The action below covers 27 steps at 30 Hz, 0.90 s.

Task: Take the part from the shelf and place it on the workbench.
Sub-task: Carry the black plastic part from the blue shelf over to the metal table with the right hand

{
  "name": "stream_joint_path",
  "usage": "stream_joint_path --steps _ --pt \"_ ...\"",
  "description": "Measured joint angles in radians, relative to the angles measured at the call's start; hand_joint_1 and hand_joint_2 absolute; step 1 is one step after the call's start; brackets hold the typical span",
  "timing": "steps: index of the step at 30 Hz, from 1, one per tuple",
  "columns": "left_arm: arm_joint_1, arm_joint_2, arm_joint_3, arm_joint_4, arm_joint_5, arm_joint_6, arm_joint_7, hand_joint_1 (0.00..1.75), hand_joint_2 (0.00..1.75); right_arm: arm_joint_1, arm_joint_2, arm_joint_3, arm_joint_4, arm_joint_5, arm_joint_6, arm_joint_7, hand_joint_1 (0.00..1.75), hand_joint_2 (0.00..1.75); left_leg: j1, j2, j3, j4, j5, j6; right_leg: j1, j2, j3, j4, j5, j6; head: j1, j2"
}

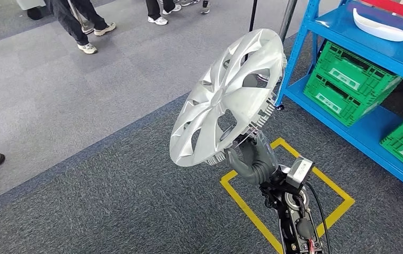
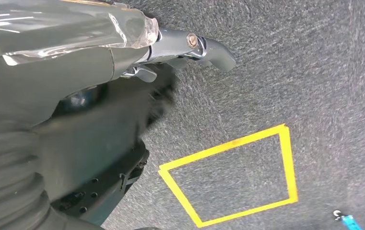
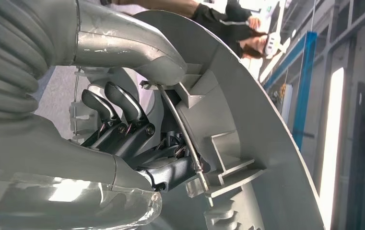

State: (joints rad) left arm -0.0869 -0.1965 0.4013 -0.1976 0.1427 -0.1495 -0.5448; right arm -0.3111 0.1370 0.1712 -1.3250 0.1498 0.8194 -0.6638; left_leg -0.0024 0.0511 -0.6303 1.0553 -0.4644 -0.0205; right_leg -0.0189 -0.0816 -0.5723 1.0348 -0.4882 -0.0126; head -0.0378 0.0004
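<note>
Gripping one wheel cover (image 1: 226, 98), right hand (image 1: 252, 161).

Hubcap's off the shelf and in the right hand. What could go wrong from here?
1. The right hand holds the hubcap only at its lower rim, with most of the disc above the grasp, so it may tilt or slip while being carried.
2. The blue shelf stands close on the right; a turn could clip the hubcap against its upright.
3. People's feet are nearby on the floor, so the walking path may be crossed.
</note>
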Motion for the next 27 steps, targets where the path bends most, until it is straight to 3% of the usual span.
stream_joint_path --steps 2,5,7,9,11,12,13,14,16,18,20,22,24,26,27 --pt "-0.002 -0.001 0.000 0.000 0.000 0.000 0.000 0.00 1.75 -0.001 0.000 0.000 -0.001 0.000 0.000 0.000 1.75 1.75 -0.007 0.021 0.024 -0.048 0.006 0.008 0.005 -0.013 0.002 0.000 -0.004 0.007 0.001 0.000" --pt "0.000 0.000 -0.001 0.000 0.000 -0.001 -0.001 0.00 1.75 -0.001 0.000 0.001 -0.002 0.000 0.000 -0.001 1.75 1.75 -0.008 -0.008 0.026 -0.058 0.007 0.022 0.005 -0.032 0.011 -0.006 -0.010 0.023 0.002 0.000" --pt "0.002 0.000 -0.001 0.000 0.000 -0.001 -0.001 0.00 1.75 -0.002 0.001 0.002 -0.001 -0.001 0.000 -0.002 1.75 1.75 0.000 -0.032 0.035 -0.065 0.014 0.034 0.003 0.007 -0.001 0.033 -0.039 0.031 0.006 0.000" --pt "0.000 -0.002 -0.001 0.000 0.001 -0.002 -0.002 0.00 1.75 -0.001 -0.001 0.003 0.001 -0.002 0.000 -0.004 1.75 1.75 0.004 -0.057 0.038 -0.067 0.017 0.041 0.002 0.060 -0.057 0.154 -0.099 0.035 0.012 0.000" --pt "0.000 -0.003 -0.001 0.000 0.001 -0.002 -0.002 0.00 1.75 0.000 -0.005 0.003 0.005 -0.001 0.000 -0.005 1.75 1.75 0.004 -0.085 0.039 -0.067 0.016 0.043 0.002 0.075 -0.120 0.272 -0.135 0.036 0.014 0.000" --pt "0.000 -0.003 0.000 0.000 0.001 -0.002 -0.002 0.00 1.75 0.000 -0.006 0.003 0.007 -0.001 0.000 -0.005 1.75 1.75 0.004 -0.100 0.039 -0.067 0.016 0.043 0.002 0.077 -0.132 0.283 -0.126 0.035 0.014 0.000" --pt "0.000 -0.003 0.000 0.000 0.001 -0.002 -0.002 0.00 1.75 0.000 -0.006 0.003 0.008 -0.001 0.000 -0.005 1.75 1.75 0.005 -0.116 0.041 -0.066 0.015 0.041 0.001 0.080 -0.122 0.250 -0.097 0.034 0.014 0.000" --pt "0.000 -0.004 0.000 0.000 0.001 -0.003 -0.002 0.00 1.75 0.001 -0.007 0.003 0.009 -0.001 0.000 -0.005 1.75 1.75 0.006 -0.132 0.042 -0.063 0.014 0.039 -0.001 0.089 -0.095 0.182 -0.055 0.034 0.015 0.000" --pt "0.000 -0.004 0.000 0.000 0.001 -0.004 -0.002 0.00 1.75 0.000 -0.008 0.003 0.011 -0.002 0.000 -0.005 1.75 1.75 0.008 -0.158 0.037 -0.054 0.008 0.030 -0.008 0.134 -0.039 0.052 0.001 0.035 0.014 0.000" --pt "0.000 -0.003 0.000 0.000 0.002 -0.004 -0.001 0.00 1.75 0.000 -0.008 0.004 0.012 -0.002 0.000 -0.006 1.75 1.75 0.010 -0.177 0.027 -0.049 0.007 0.019 -0.008 0.160 -0.020 0.008 0.009 0.032 0.012 0.000" --pt "0.001 -0.003 0.000 0.000 0.002 -0.005 -0.001 0.00 1.75 -0.003 -0.006 0.004 0.013 -0.002 0.000 -0.007 1.75 1.75 0.014 -0.191 0.022 -0.051 0.009 0.008 -0.005 0.141 -0.018 0.006 0.012 0.021 0.012 0.000" --pt "0.001 -0.003 0.000 0.000 0.002 -0.005 -0.001 0.00 1.75 -0.007 -0.002 0.005 0.013 -0.002 0.000 -0.007 1.75 1.75 0.011 -0.154 0.006 -0.022 -0.008 -0.001 -0.007 0.117 -0.013 0.002 0.012 0.009 0.008 0.000" --pt "-0.001 -0.003 0.000 0.000 0.002 -0.005 -0.001 0.00 1.75 -0.008 -0.001 0.005 0.013 -0.002 0.000 -0.007 1.75 1.75 0.008 -0.088 -0.052 0.088 -0.062 -0.006 -0.006 0.090 -0.009 0.000 0.010 -0.001 0.001 0.000" --pt "-0.001 -0.003 0.000 0.000 0.002 -0.004 -0.001 0.00 1.75 -0.008 -0.001 0.004 0.014 -0.002 0.000 -0.008 1.75 1.75 0.010 -0.062 -0.120 0.217 -0.108 -0.009 -0.003 0.063 -0.009 0.000 0.008 -0.004 -0.002 0.000" --pt "-0.001 -0.003 0.000 0.000 0.002 -0.004 0.000 0.00 1.75 -0.008 -0.001 0.005 0.015 -0.002 0.000 -0.008 1.75 1.75 0.011 -0.060 -0.134 0.240 -0.107 -0.009 -0.002 0.049 -0.008 0.000 0.006 -0.004 -0.002 0.000"
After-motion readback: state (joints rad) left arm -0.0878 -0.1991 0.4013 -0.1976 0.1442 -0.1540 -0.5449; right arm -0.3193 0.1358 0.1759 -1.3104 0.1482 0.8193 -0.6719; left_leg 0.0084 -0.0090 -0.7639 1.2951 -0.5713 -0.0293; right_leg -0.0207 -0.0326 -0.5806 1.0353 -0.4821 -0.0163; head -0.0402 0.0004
